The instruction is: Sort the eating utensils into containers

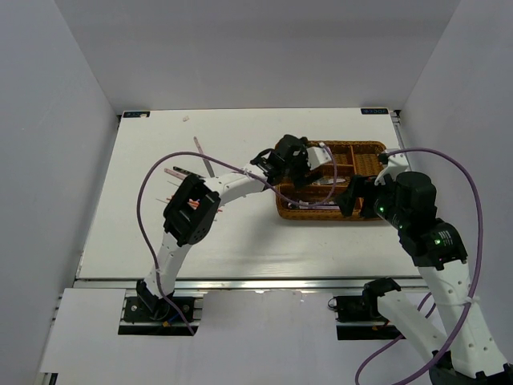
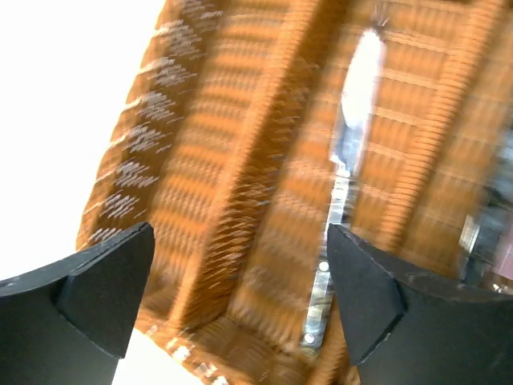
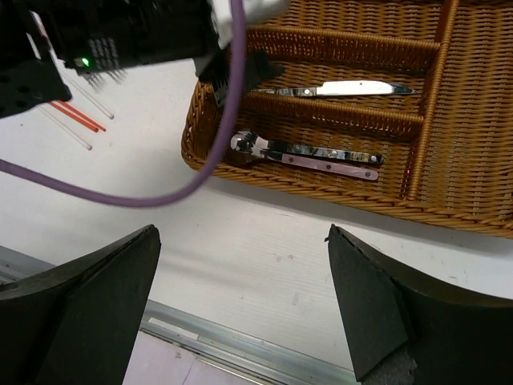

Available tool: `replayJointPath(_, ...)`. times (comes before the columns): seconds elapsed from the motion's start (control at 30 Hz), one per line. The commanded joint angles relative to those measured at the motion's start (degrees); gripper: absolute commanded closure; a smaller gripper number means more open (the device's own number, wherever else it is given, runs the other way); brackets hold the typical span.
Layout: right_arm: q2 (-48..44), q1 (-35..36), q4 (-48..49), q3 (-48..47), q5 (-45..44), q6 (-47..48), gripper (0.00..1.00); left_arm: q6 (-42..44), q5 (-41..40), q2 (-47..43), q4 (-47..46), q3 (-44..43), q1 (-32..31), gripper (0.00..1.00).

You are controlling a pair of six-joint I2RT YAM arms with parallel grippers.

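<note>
Knife (image 3: 361,88) and spoons (image 3: 309,154) lay in the tray (image 3: 321,191); chopsticks (image 3: 78,116) waited unsorted on the counter (image 3: 264,249); left fingers (image 2: 104,281) and right fingers (image 3: 88,305) stood open, empty.

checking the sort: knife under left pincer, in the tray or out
In: the knife lies flat inside a long section of the wicker tray.

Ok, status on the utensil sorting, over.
Left end effector open above tray, right end effector open. Knife in tray. Chopsticks on table. Nothing blocking.

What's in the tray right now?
A knife in the middle section, spoon and pink-handled piece in the near one. The left arm hides the far section's left end.
</note>
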State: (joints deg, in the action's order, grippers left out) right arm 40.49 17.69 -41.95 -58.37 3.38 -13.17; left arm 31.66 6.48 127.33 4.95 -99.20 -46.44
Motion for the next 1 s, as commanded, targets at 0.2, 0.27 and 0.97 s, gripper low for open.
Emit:
replayJointPath(0.2, 0.3, 0.1, 1.3, -2.2, 0.3, 0.6, 0.11, -34.5, -50.9, -13.9, -7.4, 2.3, 3.0, 0.02)
replayJointPath(0.27, 0.5, 0.1, 1.7, -1.9, 0.8, 0.5, 0.11, -45.7, -56.0, -15.6, 1.0, -1.1, 8.2, 0.10)
replayJointPath(0.97, 2.6, 0.1, 3.8, -0.6, 4.0, -0.5, 0.11, -69.1, -27.3, 7.9, 32.3, -18.7, 35.5, 0.27)
